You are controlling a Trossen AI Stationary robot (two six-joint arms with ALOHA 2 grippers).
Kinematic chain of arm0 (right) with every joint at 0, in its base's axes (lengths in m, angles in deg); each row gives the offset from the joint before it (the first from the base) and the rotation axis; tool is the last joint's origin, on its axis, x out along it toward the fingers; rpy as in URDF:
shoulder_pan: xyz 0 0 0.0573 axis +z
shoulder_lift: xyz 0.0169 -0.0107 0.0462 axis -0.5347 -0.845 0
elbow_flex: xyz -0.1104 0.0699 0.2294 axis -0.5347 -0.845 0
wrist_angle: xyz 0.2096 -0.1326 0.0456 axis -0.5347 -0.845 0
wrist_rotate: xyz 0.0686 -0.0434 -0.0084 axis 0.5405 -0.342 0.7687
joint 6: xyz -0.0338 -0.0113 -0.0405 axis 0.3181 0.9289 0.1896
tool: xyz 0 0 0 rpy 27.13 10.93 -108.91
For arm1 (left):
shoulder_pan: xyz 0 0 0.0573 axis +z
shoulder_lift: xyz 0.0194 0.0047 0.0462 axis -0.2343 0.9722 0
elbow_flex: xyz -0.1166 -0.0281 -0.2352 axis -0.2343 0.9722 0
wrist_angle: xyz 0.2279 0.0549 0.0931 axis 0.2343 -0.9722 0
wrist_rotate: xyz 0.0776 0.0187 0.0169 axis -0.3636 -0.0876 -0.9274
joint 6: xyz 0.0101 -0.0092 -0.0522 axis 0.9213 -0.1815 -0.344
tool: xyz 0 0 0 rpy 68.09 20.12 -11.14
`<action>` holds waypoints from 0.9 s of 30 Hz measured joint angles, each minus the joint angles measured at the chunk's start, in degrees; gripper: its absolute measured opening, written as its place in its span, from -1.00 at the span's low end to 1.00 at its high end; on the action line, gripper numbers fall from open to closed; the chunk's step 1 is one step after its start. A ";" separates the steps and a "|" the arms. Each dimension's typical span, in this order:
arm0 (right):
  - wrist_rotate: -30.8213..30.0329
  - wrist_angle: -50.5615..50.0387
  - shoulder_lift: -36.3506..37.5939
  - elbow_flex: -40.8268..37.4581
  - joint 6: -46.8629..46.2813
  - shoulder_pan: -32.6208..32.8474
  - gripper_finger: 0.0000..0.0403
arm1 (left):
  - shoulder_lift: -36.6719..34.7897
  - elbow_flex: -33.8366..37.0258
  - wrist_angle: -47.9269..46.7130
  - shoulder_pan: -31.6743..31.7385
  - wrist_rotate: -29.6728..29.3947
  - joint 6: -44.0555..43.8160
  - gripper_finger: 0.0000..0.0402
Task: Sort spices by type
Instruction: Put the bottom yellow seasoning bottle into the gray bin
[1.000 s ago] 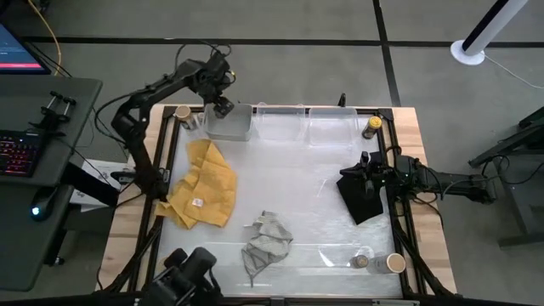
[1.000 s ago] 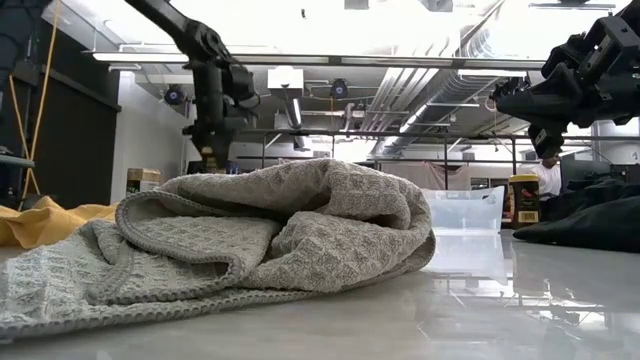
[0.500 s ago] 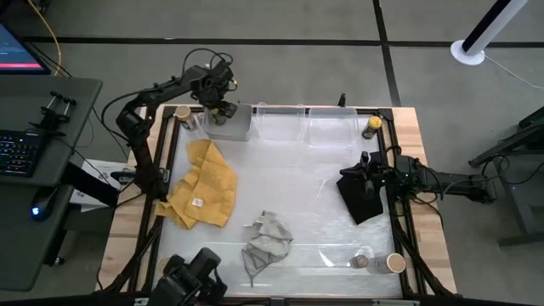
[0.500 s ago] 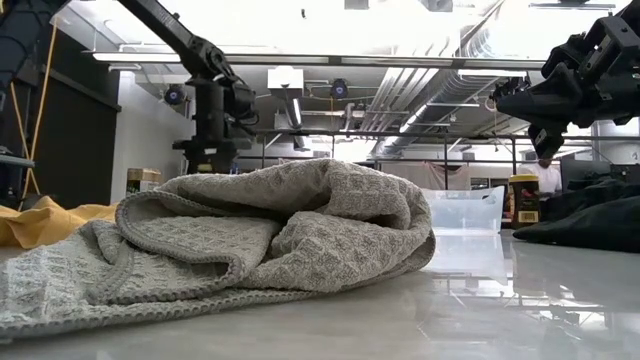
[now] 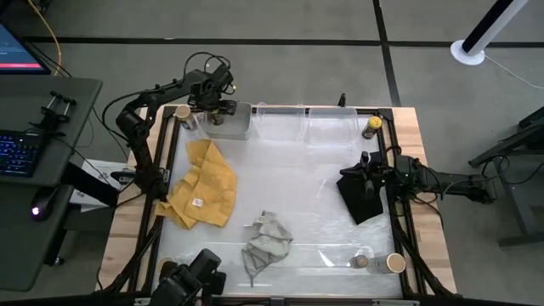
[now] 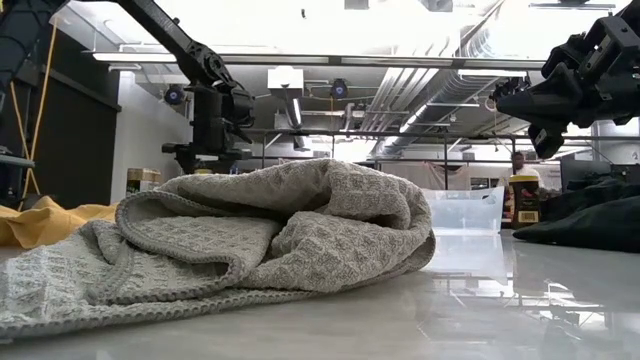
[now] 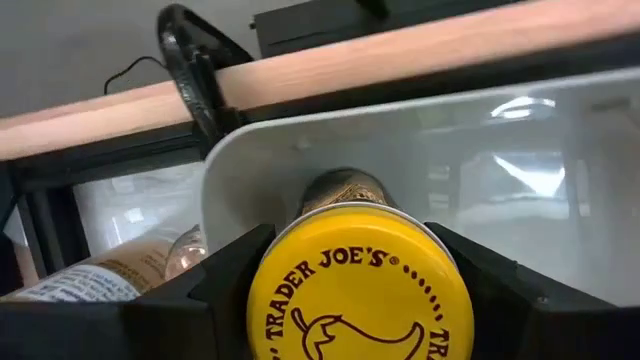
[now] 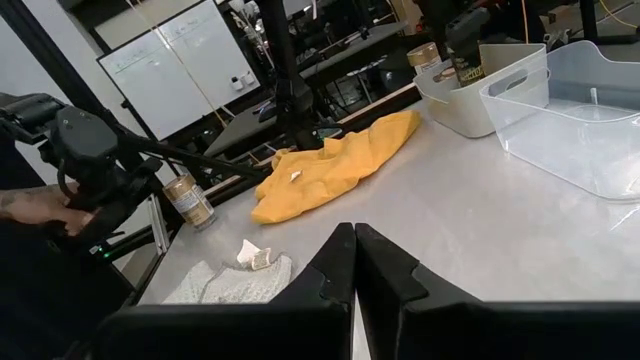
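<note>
high view: left gripper poised over grey bin at desk's far left corner, right gripper idle above black cloth. left wrist view: fingers part open around upright dark jar with round yellow lid, smooth bin floor directly below. right wrist view: fingers pressed together.

Yellow-lidded dark jar, yellow cloth, waffle-textured grey cloth, black cloth.
</note>
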 joint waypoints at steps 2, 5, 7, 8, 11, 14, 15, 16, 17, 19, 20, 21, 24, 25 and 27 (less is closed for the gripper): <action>0.01 0.00 0.00 0.02 0.01 0.00 -1.00 | 0.03 0.00 0.51 0.00 -0.08 -0.28 0.17; 0.00 0.02 0.00 0.02 -0.02 0.00 -1.00 | 0.04 0.00 0.74 0.00 -0.07 -0.28 0.17; 0.01 0.01 0.00 0.02 -0.01 0.00 -1.00 | 0.04 0.00 0.78 0.00 -0.07 -0.27 0.17; 0.01 0.00 0.00 0.02 -0.02 0.00 -1.00 | 0.04 0.00 0.90 0.00 -0.06 -0.18 0.18; 0.01 0.01 0.00 0.01 0.01 -0.02 -1.00 | 0.07 0.00 1.45 0.00 0.00 0.95 0.18; -0.02 0.00 0.00 0.02 -0.02 -0.02 -1.00 | 0.09 0.01 1.56 0.00 0.04 1.16 0.18; 0.00 0.00 0.00 0.02 -0.02 -0.02 -1.00 | 0.09 0.00 1.63 0.00 0.06 1.04 0.18; 0.00 0.02 0.00 0.02 -0.02 -0.02 -1.00 | 0.09 0.00 1.67 0.00 0.10 0.78 0.18; 0.00 0.02 0.00 0.02 -0.02 -0.01 -1.00 | 0.09 0.00 1.68 0.00 0.13 0.65 0.18; 0.00 0.01 0.00 0.02 0.00 0.00 -1.00 | 0.09 0.02 1.81 0.03 0.27 0.28 0.18; 0.00 0.01 0.00 0.02 -0.01 -0.02 -1.00 | 0.09 0.02 1.99 0.04 0.35 0.26 0.19; -0.01 0.02 0.00 0.02 0.01 -0.02 -1.00 | 0.09 0.02 2.25 0.04 0.35 0.24 0.20; -0.02 0.00 0.00 0.02 0.00 0.00 -1.00 | 0.09 0.02 2.63 0.04 0.57 0.24 0.28; -0.02 0.02 0.00 0.02 -0.02 -0.02 -1.00 | 0.09 0.02 2.63 0.04 0.57 0.25 0.31; 0.01 0.01 0.00 0.02 -0.01 -0.01 -1.00 | 0.09 0.02 2.62 0.04 0.62 0.69 0.39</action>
